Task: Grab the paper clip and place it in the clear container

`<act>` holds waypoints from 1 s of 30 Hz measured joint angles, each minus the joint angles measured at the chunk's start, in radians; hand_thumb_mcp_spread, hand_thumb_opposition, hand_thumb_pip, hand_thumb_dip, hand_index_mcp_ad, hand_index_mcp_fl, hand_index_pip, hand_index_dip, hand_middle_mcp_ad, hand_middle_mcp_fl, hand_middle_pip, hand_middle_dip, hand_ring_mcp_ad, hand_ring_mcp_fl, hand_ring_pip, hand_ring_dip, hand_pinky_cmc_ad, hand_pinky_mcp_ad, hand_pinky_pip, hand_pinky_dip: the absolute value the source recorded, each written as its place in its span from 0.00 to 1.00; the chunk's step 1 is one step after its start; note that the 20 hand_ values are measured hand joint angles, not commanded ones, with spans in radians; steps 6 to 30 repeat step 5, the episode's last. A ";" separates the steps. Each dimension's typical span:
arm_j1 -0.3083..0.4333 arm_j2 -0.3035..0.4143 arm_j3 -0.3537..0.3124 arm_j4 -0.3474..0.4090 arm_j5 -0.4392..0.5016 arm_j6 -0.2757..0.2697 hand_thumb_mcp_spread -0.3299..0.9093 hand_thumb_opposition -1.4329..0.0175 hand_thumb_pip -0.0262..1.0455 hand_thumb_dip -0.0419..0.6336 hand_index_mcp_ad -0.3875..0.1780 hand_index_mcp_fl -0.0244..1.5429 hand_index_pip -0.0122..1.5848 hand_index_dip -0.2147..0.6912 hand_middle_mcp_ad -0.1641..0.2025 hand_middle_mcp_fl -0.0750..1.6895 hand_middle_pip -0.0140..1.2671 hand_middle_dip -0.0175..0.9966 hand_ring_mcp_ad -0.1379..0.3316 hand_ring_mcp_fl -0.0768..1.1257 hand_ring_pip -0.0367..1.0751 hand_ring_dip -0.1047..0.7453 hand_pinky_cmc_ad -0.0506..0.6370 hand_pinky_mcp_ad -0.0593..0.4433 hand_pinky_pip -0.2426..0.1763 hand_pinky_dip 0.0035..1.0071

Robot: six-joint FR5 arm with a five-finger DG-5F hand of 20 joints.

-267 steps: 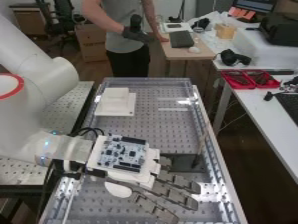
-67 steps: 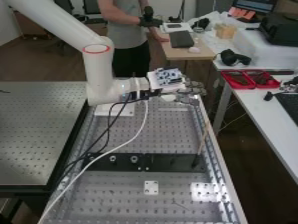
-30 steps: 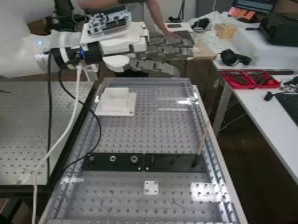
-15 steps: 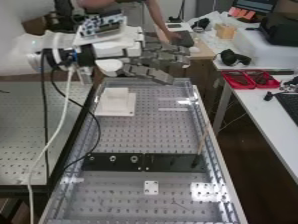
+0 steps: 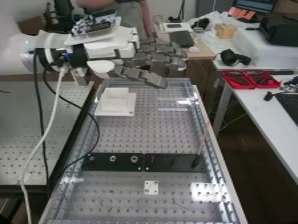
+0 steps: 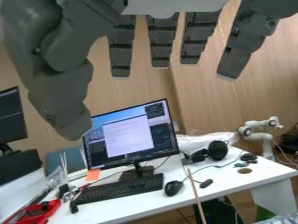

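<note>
"Where's the paper clip?"

"I can't say for sure. A thin sliver (image 5: 179,204) lies on the near part of the bench (image 5: 149,135), nearer than the black plate (image 5: 176,162), and I'd guess that's it. I can't tell which thing is the clear container."

"And the hand (image 5: 121,50)?"

"Above the bench's far left part, fingers straight and spread, nothing between them and the thumb. I'd call it well short of the pick."

"How will the clip handle?"

"Next to no weight, stiff wire with a little spring, too smooth to forgive a sloppy pinch. It won't break, but I could flick it away or lose it in a hole. I'd come straight down and take it across its long sides, mid-length, between thumb pad and fingertip."

"Anything different?"

"Against half a second ago, my hand sits slightly further left and lower in the high view. The white block (image 5: 116,100) and that sliver haven't shifted."
</note>
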 joint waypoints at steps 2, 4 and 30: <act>0.003 0.000 -0.001 0.001 0.000 -0.002 0.50 0.46 0.63 0.46 0.44 0.10 0.18 0.32 0.60 0.06 0.11 0.22 0.51 0.07 0.12 0.27 0.58 0.68 0.37 0.50; 0.006 -0.001 0.000 0.001 0.000 -0.005 0.50 0.46 0.63 0.46 0.44 0.11 0.18 0.32 0.60 0.06 0.11 0.22 0.51 0.07 0.12 0.27 0.58 0.68 0.37 0.50; 0.006 -0.002 0.002 -0.001 0.000 -0.006 0.50 0.46 0.63 0.46 0.44 0.11 0.18 0.32 0.61 0.06 0.11 0.22 0.51 0.07 0.12 0.27 0.57 0.68 0.37 0.50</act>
